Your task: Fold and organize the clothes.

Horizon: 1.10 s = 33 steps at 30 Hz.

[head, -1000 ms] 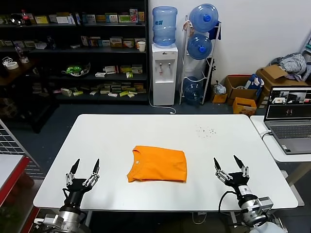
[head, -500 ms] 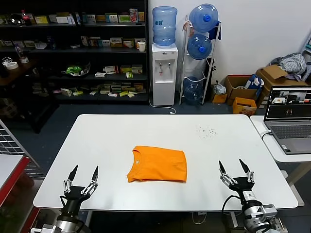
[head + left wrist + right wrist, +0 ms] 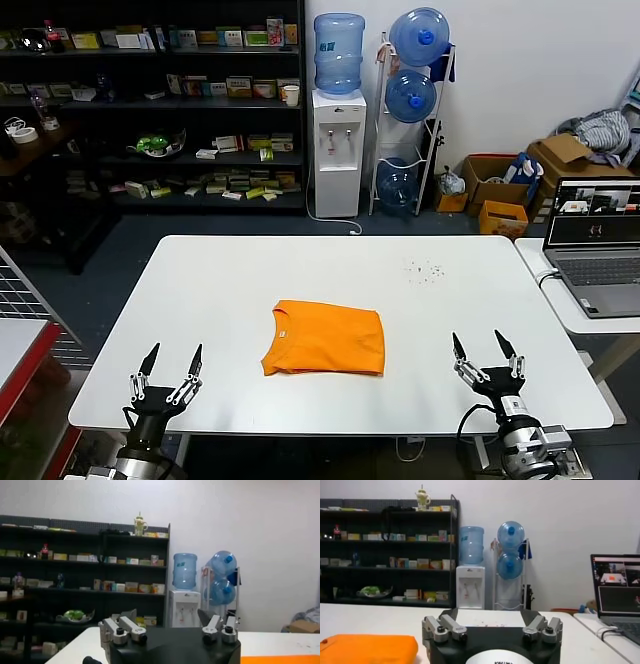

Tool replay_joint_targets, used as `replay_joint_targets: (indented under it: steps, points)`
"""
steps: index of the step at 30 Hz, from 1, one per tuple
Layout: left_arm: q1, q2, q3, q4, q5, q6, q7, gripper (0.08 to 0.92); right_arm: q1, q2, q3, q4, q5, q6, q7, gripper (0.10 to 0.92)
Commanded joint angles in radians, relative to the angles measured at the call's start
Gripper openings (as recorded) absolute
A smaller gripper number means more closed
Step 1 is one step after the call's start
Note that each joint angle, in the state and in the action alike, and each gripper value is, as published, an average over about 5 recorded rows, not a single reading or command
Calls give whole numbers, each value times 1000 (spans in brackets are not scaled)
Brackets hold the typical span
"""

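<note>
The orange T-shirt (image 3: 324,337) lies folded into a flat rectangle in the middle of the white table (image 3: 300,270), neckline toward the left. It shows as an orange edge in the left wrist view (image 3: 280,659) and as a folded block in the right wrist view (image 3: 367,649). My left gripper (image 3: 171,362) is open and empty at the table's near left edge, well left of the shirt. My right gripper (image 3: 484,351) is open and empty at the near right edge, right of the shirt.
A laptop (image 3: 596,240) stands on a side table to the right. Behind the table are a water dispenser (image 3: 338,130), a rack of water bottles (image 3: 412,110), dark shelves (image 3: 150,100) and cardboard boxes (image 3: 500,185). Small dark specks (image 3: 424,270) lie on the table's far right.
Both grippers have drawn back and down toward the table's near edge, open and empty throughout. The folded shirt has not moved.
</note>
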Motion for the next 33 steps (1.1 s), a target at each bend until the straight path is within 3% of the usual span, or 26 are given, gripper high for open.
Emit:
replay_joint_targets:
  steps: [1,33]
  points:
    - [6,-5,-1,1,5,-3,-1,823,-2,1,-2,-1,15,-6,-12,823]
    - [-11,7,-13,41,74,-29,-16,823,12,-8,-18,-9,20,14,-24,823]
